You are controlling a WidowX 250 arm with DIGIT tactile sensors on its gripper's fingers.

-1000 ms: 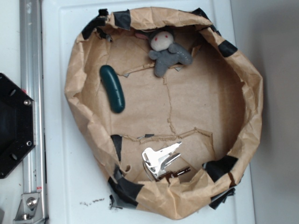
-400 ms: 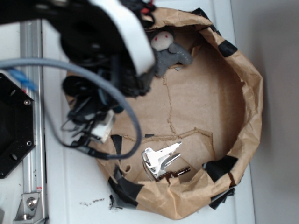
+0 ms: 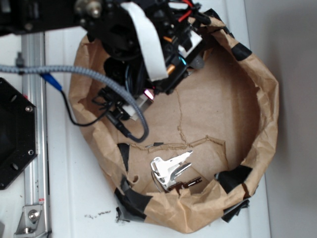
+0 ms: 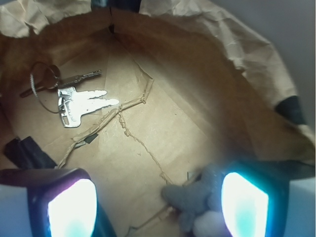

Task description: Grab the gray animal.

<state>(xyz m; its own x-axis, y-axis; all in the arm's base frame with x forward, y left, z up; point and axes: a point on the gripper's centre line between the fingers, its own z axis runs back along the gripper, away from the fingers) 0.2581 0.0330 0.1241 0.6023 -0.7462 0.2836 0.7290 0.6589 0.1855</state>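
The gray animal (image 4: 195, 198) lies on the brown paper floor at the bottom of the wrist view, its gray limbs spread and a bit of pale face at the frame's lower edge. My gripper (image 4: 158, 207) is open and hangs above it. The toy sits between the two glowing pads, close to the right pad (image 4: 244, 202) and far from the left pad (image 4: 71, 207). In the exterior view the arm (image 3: 143, 44) covers the toy almost fully; only a gray limb (image 3: 199, 61) sticks out.
A crumpled brown paper bowl (image 3: 262, 99) with black tape patches walls in the area. A bunch of keys (image 3: 171, 167) (image 4: 79, 101) lies near the bowl's front. A metal rail (image 3: 32, 124) and a black base (image 3: 12, 134) stand to the left.
The arm came in from the upper left and moved right and up across the bowl. It now covers the gray animal and the dark green oblong thing, both seen earlier.
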